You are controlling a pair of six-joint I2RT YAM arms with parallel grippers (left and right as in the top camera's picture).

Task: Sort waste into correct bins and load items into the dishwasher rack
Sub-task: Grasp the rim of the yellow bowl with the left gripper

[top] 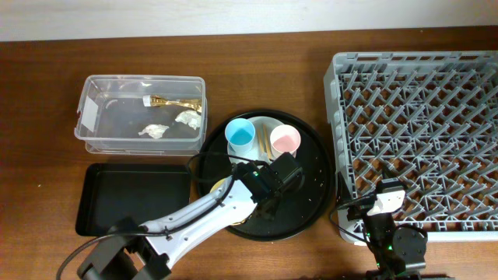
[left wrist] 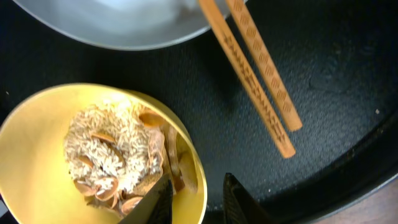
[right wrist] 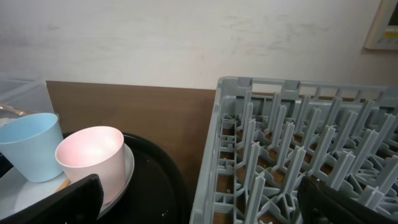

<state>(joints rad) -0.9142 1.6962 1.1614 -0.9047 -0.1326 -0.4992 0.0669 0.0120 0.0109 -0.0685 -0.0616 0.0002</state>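
2 fingers of my left gripper [left wrist: 196,186] gape astride the yellow bowl's [left wrist: 37,143] rim at 5 o'clock; next I'd clamp, lift, tip scraps [left wrist: 118,155] out. My right gripper [right wrist: 199,186] gapes too.

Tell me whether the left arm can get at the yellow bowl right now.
Probably yes. The left pincer is open and seems to straddle the rim of the bowl, one finger inside and one outside, with nothing between. The chopsticks lie off to the side.
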